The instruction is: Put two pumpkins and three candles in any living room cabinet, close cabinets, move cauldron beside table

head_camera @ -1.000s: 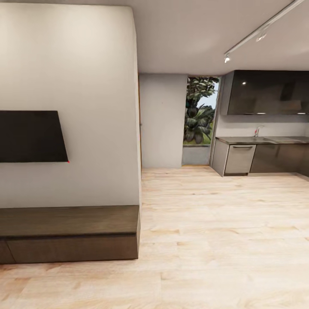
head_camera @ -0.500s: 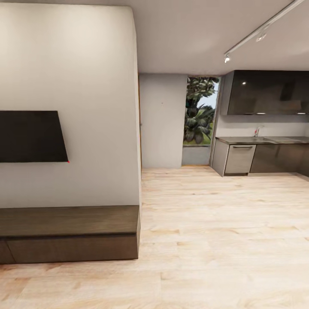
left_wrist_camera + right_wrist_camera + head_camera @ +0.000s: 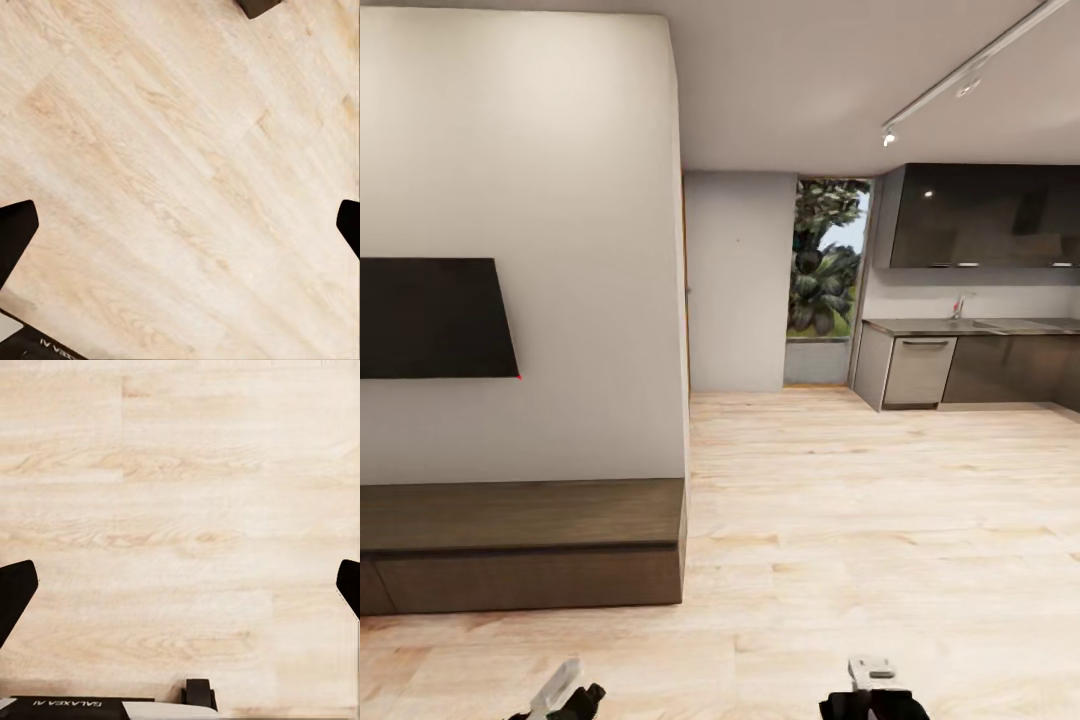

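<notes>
Room: an open living area with pale wood floor (image 3: 880, 520) runs back to a kitchen with dark glossy cupboards (image 3: 985, 215) and a window onto greenery.
Wall: a white wall carries a black screen (image 3: 430, 318) above the low unit.
Cabinet: the long, low, dark brown cabinet (image 3: 520, 545) stands against that wall at the left of the head view, its plain door panels apparently flush and shut, though the angle is shallow.
Handling of the cabinet: judged from its look, it is stiff, heavy and fixed; with no handles, a door will likely have to be taken at its edge or lower lip, where a smooth panel gives fingers little purchase.
Left gripper: the left gripper (image 3: 565, 695) sits low over bare floor, its dark fingertips (image 3: 15, 232) spread wide apart with nothing between them.
Right gripper: the right gripper (image 3: 875, 690) likewise hangs over the floor, fingertips (image 3: 15, 596) parted and empty.
Writing: white lettering reading GALAXEA AI shows upside down on the right gripper's body; the left one's lettering is too cut off to read.
</notes>
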Tool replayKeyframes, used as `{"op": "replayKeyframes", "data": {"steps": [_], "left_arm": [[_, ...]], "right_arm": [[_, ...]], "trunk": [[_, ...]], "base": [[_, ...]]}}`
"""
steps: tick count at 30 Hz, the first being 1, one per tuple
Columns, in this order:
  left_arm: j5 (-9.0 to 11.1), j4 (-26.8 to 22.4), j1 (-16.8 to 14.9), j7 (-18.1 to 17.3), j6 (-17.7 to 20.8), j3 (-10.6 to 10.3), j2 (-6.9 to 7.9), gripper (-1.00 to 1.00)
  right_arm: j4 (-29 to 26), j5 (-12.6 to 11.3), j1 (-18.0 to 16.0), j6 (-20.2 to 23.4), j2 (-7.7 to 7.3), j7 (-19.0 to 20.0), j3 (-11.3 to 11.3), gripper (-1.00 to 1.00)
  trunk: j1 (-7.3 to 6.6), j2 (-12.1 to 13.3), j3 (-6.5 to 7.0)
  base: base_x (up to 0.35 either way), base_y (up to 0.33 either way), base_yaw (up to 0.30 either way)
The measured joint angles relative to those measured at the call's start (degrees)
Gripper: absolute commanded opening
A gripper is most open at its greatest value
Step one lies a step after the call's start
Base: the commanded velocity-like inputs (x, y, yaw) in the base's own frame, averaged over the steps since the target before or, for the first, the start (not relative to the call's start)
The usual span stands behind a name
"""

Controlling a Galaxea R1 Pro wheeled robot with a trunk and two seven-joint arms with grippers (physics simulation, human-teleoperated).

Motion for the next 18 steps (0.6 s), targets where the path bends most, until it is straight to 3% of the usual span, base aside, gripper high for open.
{"op": "replayKeyframes", "data": {"steps": [3, 6, 9, 10, 14, 18], "left_arm": [[2.9, 0.0, -1.1, -0.2, 0.3, 0.0, 0.36, 1.0], [8.3, 0.0, -2.0, -0.5, 0.5, 0.0, 2.01, 1.0], [11.9, 0.0, -3.2, -0.7, 0.6, -0.1, 3.7, 1.0], [12.4, 0.0, -3.3, -0.9, 0.6, -0.2, 4.08, 1.0], [13.1, -0.1, -3.5, -2.2, 0.7, -0.2, 4.86, 1.0], [14.3, -0.1, -3.5, -5.7, 0.7, -0.3, 5.78, 1.0]], "right_arm": [[-4.6, 0.0, -1.7, 5.9, -0.01, 0.2, 0.0, 1.0], [-6.6, -0.1, -5.6, 10.5, 0.02, 0.4, 0.0, 1.0], [-7.3, -0.5, -9.6, 14.1, 0.06, 0.7, 0.0, 1.0], [-7.5, -1.1, -11.6, 15.4, 0.07, 0.8, 0.0, 1.0], [-7.5, -1.9, -14.1, 16.9, 0.07, 0.9, 0.0, 1.0], [-7.6, -2.6, -16.6, 18.2, 0.09, 1.1, 0.0, 1.0]], "trunk": [[0.0, 0.0, 0.01], [0.0, 0.0, 0.01], [0.0, 0.0, 0.01], [-0.01, 0.0, 0.01], [-0.02, 0.0, 0.0], [-0.03, 0.0, 0.0]], "base": [[0.0, 0.0, 0.0], [0.0, 0.0, 0.0], [0.027, 0.0, 0.0], [0.11, 0.0, 0.0], [0.198, 0.0, 0.0], [0.292, 0.0, 0.0]]}}
